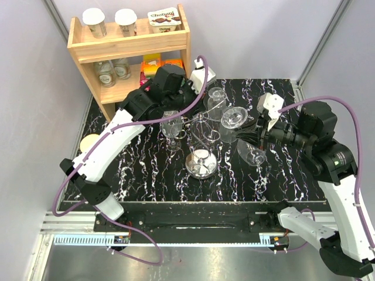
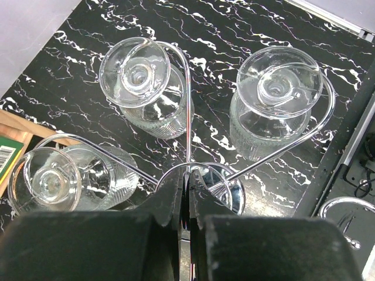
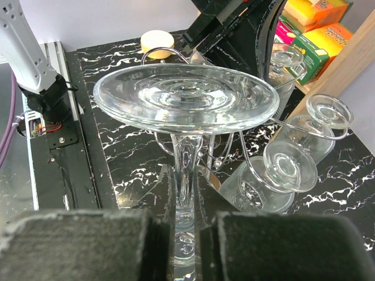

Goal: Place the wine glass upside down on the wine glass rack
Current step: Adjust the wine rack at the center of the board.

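The wine glass (image 3: pixel 184 99) is not on the rack yet. The right fingers (image 3: pixel 88 246) are shut tight on its thin stem, one finger on each side. They hold the glass up in the air over the black desk (image 1: pixel 146 175), just to the right of the wine glass rack (image 1: pixel 201 163). From the camera on the right wrist, the flat round foot of the glass is at the top and looks very big, and the bowl end is low down by the fingers. I cannot tell if the foot touches any of the rack's curly wire arms. The rack stands in the middle of the desk on its shiny round base. Three other glasses (image 2: pixel 146 88) hang on it upside down, each with its foot up in a wire loop and its bowl hanging below. The left fingers (image 2: pixel 117 246) are closed too, and the thin middle post of the rack runs right between them. A wooden shelf (image 1: pixel 129 41) stands at the back left corner of the desk, well apart from the held glass.
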You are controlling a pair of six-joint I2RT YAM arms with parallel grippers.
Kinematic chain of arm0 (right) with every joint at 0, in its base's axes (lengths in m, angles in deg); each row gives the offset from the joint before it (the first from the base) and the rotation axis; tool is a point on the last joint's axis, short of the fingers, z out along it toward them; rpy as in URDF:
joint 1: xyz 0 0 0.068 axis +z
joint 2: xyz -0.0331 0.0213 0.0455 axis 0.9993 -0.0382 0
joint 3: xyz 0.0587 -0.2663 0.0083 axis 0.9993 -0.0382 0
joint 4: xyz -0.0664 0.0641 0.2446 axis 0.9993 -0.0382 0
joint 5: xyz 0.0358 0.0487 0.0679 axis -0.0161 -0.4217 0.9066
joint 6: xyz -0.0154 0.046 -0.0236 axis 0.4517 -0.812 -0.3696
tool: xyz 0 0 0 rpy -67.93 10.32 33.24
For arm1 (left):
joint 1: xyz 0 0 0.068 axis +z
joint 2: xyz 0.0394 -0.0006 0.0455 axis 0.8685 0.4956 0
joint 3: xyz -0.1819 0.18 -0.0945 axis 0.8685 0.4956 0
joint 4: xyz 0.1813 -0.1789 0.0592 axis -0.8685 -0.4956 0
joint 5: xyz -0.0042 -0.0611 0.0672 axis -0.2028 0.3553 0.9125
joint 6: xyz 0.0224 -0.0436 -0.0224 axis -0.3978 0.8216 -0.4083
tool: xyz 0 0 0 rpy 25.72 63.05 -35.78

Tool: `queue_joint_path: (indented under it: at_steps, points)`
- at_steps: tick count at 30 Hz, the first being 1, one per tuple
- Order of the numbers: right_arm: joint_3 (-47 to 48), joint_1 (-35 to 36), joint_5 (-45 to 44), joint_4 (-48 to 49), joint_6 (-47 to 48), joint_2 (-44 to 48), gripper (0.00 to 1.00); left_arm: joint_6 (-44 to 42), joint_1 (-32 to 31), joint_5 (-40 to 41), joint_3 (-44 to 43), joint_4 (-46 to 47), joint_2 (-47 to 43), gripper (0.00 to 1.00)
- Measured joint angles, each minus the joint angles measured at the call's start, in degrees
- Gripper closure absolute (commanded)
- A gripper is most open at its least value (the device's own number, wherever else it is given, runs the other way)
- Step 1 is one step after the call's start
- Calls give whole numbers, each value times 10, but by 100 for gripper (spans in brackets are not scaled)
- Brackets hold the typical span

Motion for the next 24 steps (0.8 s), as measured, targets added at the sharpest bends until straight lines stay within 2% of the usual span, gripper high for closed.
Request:
queue_joint_path:
  at_steps: [11,17,24]
  points:
    - [-12,0,-13,10,-1,-5,100,9,-6,21,-1,1,0,100]
    - [-76,0,-16,40,-5,-4,100,9,-23,32,4,4,-1,100]
    - [-136,-1,-18,57,-19,-1,100,5,-26,35,55,31,-36,100]
